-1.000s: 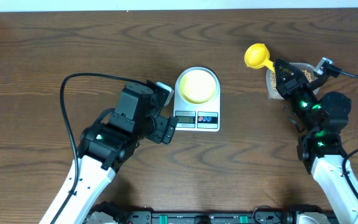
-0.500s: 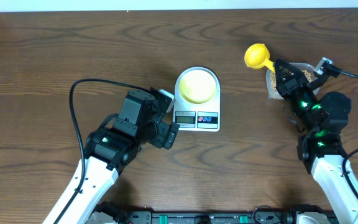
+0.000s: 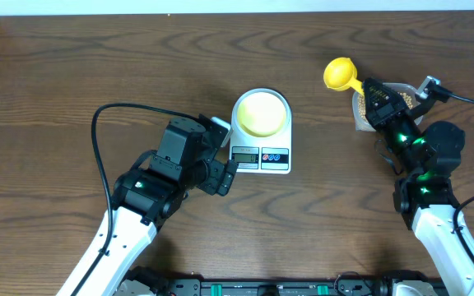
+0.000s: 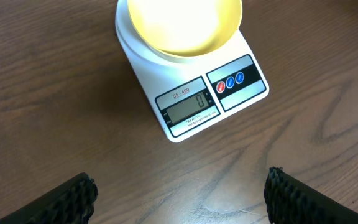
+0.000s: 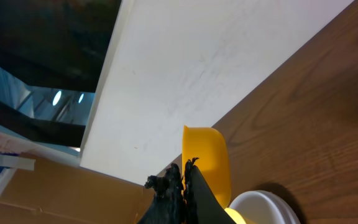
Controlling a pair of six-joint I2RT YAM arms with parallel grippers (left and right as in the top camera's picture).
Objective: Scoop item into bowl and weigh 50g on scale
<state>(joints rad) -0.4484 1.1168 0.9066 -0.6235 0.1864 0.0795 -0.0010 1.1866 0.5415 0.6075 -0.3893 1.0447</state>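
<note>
Sitting on the scale (image 3: 260, 156), the bowl (image 3: 261, 113) is centred; the display reads zero. Left gripper (image 3: 223, 150) hangs just beside the scale, fingers wide apart. Right gripper (image 3: 374, 92), over the clear container (image 3: 403, 89) of beans (image 3: 358, 104), is clamped on the yellow scoop (image 3: 340, 74) handle.

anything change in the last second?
Only the left arm: it lowered slightly, then stopped. The left gripper is open and empty. Unchanged: right gripper shut on the scoop, empty bowl on the scale.
</note>
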